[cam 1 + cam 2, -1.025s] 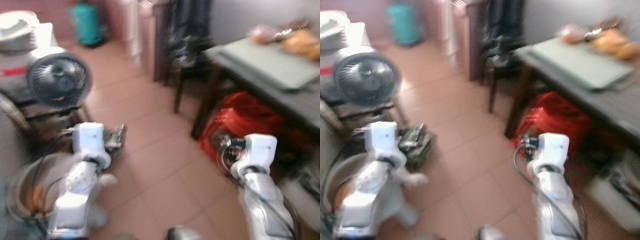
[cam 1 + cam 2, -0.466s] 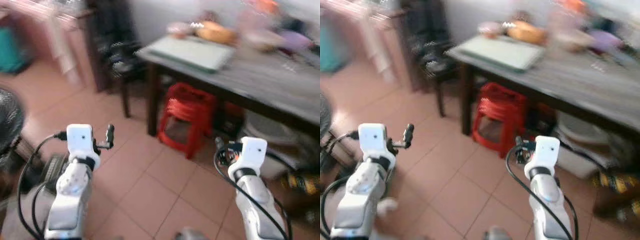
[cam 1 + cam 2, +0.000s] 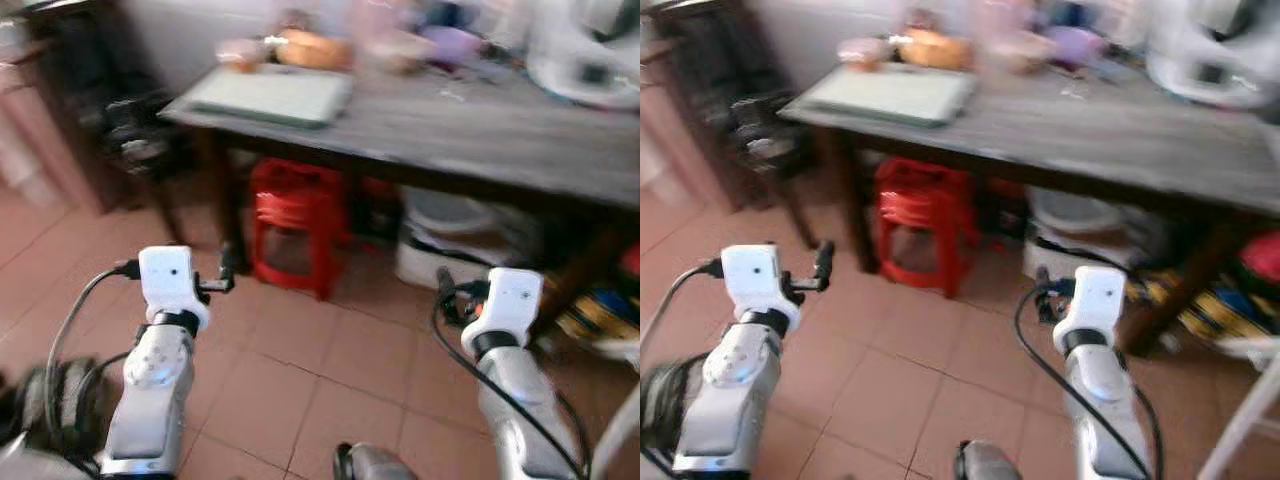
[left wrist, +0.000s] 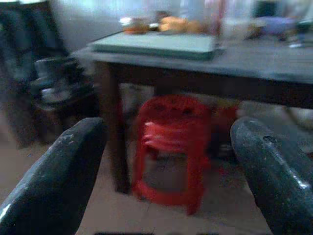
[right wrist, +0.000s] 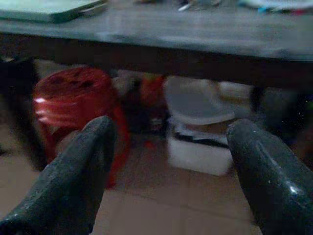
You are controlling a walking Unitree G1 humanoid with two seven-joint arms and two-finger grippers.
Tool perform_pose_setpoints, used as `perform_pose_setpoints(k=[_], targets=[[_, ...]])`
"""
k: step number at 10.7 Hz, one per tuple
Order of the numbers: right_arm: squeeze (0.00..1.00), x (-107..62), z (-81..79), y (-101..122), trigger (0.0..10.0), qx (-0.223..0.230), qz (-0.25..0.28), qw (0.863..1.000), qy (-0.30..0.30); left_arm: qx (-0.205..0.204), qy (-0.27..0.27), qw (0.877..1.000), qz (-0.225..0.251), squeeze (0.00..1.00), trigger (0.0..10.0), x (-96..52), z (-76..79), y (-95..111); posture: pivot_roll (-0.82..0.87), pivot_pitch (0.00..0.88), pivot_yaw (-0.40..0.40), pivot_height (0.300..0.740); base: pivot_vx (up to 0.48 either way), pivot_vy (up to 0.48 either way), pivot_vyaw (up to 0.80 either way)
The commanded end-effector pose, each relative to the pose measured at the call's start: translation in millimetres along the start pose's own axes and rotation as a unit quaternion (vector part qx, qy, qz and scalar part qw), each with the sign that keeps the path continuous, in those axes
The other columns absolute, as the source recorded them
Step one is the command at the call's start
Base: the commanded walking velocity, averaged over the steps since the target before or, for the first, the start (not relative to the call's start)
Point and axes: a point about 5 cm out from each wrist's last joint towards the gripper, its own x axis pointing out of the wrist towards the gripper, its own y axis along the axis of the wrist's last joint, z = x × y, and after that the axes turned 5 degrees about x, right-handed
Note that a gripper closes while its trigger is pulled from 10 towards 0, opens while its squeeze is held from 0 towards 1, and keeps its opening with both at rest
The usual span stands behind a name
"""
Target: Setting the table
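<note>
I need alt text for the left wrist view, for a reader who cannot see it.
Two open black fingers of the left gripper frame a stack of red stools under a dark table. A pale green board lies on the table.

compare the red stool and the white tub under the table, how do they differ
The red stool is bright red with open legs, standing under the left end of the grey table; the white tub is pale, low and closed-sided, sitting further right under the middle. The stool stands taller than the tub. Both rest on the tiled floor beneath the tabletop, ahead of the open left gripper and right gripper.
</note>
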Motion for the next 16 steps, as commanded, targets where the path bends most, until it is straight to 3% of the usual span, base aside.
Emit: perform_pose_setpoints(k=[1, 3, 6, 8, 10, 11, 12, 16], targets=[[0.00, -3.2, -4.4, 7.7, 10.0, 0.001, 0.021, 1.000, 0.007, 0.005, 0.023, 1.000, 0.000, 0.00, 10.0, -2.4, -7.6, -0.4, 0.00, 0.000, 0.017, 0.740, 0.000, 0.000, -0.80], [0.00, -5.2, -4.6, 12.9, 10.0, 0.003, 0.033, 0.999, 0.002, -0.019, 0.015, 1.000, -0.009, 0.00, 10.0, -6.9, -4.5, -1.8, 0.00, 0.000, 0.018, 0.740, 0.000, 0.000, -0.80], [0.00, -20.6, -1.1, 7.9, 10.0, -0.013, 0.033, 0.999, -0.004, 0.003, 0.007, 1.000, -0.006, 0.00, 10.0, -26.4, -14.4, -8.7, 0.01, 0.000, 0.024, 0.740, 0.000, 0.000, -0.80], [0.00, -21.6, -6.5, 7.7, 10.0, -0.004, 0.039, 0.999, -0.003, 0.006, 0.019, 0.999, 0.030, 0.00, 10.0, -20.9, -11.6, -2.5, 0.01, 0.000, 0.023, 0.740, 0.000, 0.000, -0.80], [0.00, -20.9, -6.5, 8.9, 10.0, 0.007, 0.051, 0.999, -0.011, -0.001, 0.014, 1.000, 0.023, 0.00, 10.0, -18.2, -6.6, -9.1, 0.01, 0.000, 0.027, 0.740, 0.000, 0.000, 0.00], [0.00, -19.0, -2.9, 6.0, 10.0, -0.024, 0.046, 0.998, -0.033, 0.000, 0.007, 1.000, 0.021, 0.00, 10.0, -17.7, -5.7, -9.7, 0.01, 0.000, 0.028, 0.740, 0.000, 0.000, 0.00], [0.00, -19.0, -3.5, 4.0, 10.0, 0.000, 0.051, 0.998, -0.033, -0.009, 0.006, 1.000, 0.017, 0.00, 10.0, -17.4, -5.6, -11.1, 0.01, 0.000, 0.029, 0.740, 0.000, 0.000, 0.00], [0.00, -16.2, -4.5, 4.2, 10.0, -0.013, 0.055, 0.998, -0.003, -0.021, -0.012, 1.000, 0.012, 0.00, 10.0, -14.7, -0.4, -10.4, 0.00, 0.000, 0.033, 0.740, 0.000, -0.429, 0.00]])
